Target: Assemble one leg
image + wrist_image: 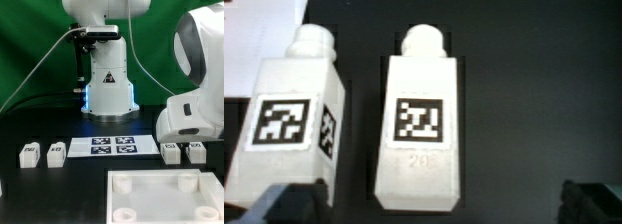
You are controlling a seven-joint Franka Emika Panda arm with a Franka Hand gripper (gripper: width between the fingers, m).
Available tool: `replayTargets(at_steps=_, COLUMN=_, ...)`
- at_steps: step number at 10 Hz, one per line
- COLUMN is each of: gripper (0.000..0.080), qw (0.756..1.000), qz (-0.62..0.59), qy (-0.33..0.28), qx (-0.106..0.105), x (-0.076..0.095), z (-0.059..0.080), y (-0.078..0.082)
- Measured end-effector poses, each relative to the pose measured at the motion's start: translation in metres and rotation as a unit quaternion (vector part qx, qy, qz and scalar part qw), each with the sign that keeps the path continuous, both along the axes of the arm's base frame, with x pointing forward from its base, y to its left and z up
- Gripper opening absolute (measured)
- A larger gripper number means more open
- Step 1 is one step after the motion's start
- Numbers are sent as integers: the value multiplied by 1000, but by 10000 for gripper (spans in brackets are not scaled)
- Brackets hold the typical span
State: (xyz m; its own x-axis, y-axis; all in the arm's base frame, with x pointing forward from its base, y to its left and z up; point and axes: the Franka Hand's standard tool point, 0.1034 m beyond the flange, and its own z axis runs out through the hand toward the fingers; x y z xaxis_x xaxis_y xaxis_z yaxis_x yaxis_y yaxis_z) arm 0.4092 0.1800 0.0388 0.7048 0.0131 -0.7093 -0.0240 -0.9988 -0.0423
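The step in hand looks like the approach for picking up one leg, with nothing grasped yet. In the wrist view the gripper (438, 202) hangs above the black table (518, 70) with its jaws wide apart and empty, the two dark fingertips (594, 203) showing only at the corners of the picture. The leg (423, 120) lies flat almost midway between them, tag face up, its rounded peg pointing away from the gripper. A neighbouring leg (292, 115) lies parallel just beside it, apart by a narrow dark gap. One fingertip sits over the near end of that neighbour rather than over the gap. The other fingertip has bare table under it, well clear of the leg. In the exterior view the gripper is at the right, over the right-hand pair of posts. As I judge it, the next move calls for a small sideways shift, so that one finger comes down into the gap, and then a straight descent and a close across the leg's long sides without nudging the neighbour.
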Motion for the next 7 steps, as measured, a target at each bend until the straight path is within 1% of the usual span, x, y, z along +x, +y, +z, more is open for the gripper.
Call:
replayTargets(at_steps=1, gripper=649, qw=1000, qz=0, qy=0, qx=-1, x=-3, z=-4, y=1)
replayTargets(at_steps=3, gripper=649, qw=1000, qz=4, qy=-1, qx=-3, x=-17, z=-17, y=5)
replayTargets(at_steps=5, gripper=649, qw=1000, qz=10, qy=0, qx=-4, x=-27, z=-27, y=9)
replayTargets(at_steps=7, gripper=649, qw=1000, qz=10, qy=-1, qx=-5, x=-30, z=-30, y=7)
